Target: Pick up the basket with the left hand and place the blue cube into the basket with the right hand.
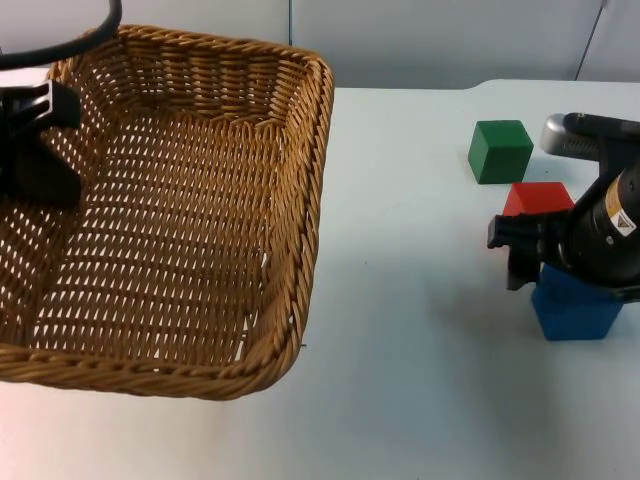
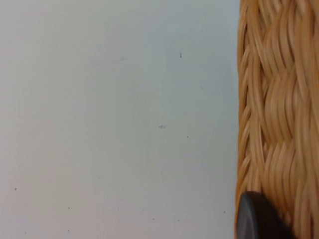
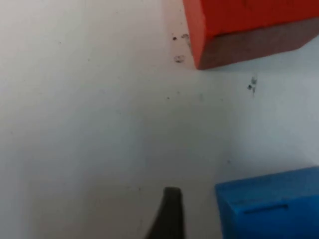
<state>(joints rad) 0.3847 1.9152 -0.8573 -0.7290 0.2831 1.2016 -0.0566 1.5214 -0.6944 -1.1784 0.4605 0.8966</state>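
At the basket's (image 1: 170, 200) far-left rim the left pincer (image 1: 35, 135) is closed on the woven edge; the left wrist view has one black fingertip (image 2: 254, 219) pressed against the wicker braid (image 2: 279, 114), with bare white surface (image 2: 119, 119) beside it. The basket is a wide, shallow wicker tray that spreads out from that pincer toward the right arm, and it looks tilted, though whether it is off the surface cannot be told from the top view.

Well apart from it, the right pincer (image 1: 545, 275) hangs low over the blue cube (image 1: 575, 305), which lies on the surface directly under the wrist, partly covered by the arm. In the right wrist view the blue cube (image 3: 271, 204) sits just beside one dark fingertip (image 3: 169, 214), with a narrow strip of white between them, so that finger is not touching it. Whether this pincer is open or closed cannot be told.

Just beyond the right pincer, close to the blue cube, is a red cube (image 1: 537, 198), seen also in the right wrist view (image 3: 244, 27). Farther out from the pincer past the red one stands a green cube (image 1: 500, 150), near but apart from it
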